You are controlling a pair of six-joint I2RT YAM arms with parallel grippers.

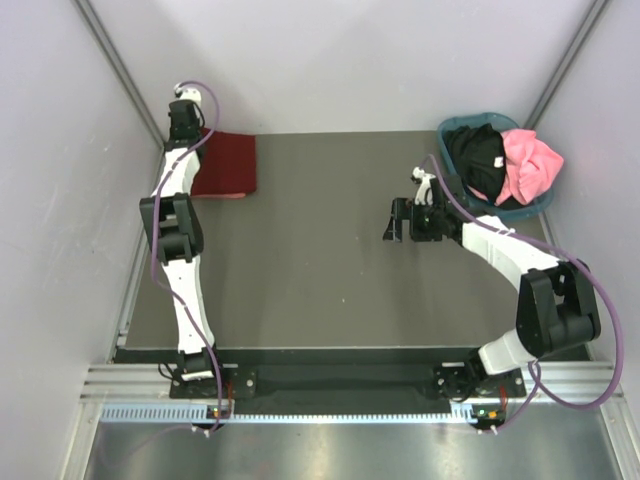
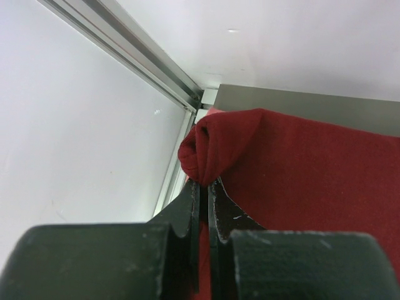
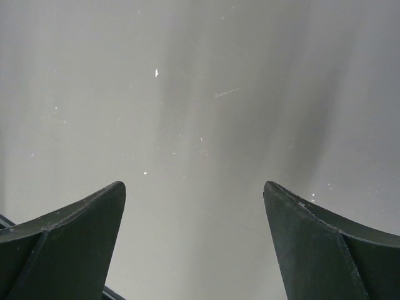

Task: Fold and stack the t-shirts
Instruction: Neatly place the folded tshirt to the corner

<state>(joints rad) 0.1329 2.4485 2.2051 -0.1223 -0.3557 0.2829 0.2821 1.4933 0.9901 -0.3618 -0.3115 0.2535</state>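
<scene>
A folded dark maroon red cloth t-shirt [image 1: 225, 165] [image 2: 300, 169] lies flat at the far left corner of the grey worktop [image 1: 320, 270]. A thin strip of a salmon-pink t-shirt [image 1: 234, 196] shows from under its near edge. The left tool [image 1: 190, 128] [image 2: 203, 184] is clenched on a bunched, rolled-up corner of the maroon shirt, close to the metal frame rail at the worktop's edge. The right tool [image 1: 397, 220] [image 3: 194, 187] is released, with its fingers spread wide over bare worktop, right of centre and well apart from the maroon shirt. At the far right corner stands a teal-blue plastic basket [image 1: 455, 128]. It holds a crumpled black t-shirt [image 1: 478, 158] and beside it a crumpled bright pink t-shirt [image 1: 530, 168], which spills over the basket's right rim.
</scene>
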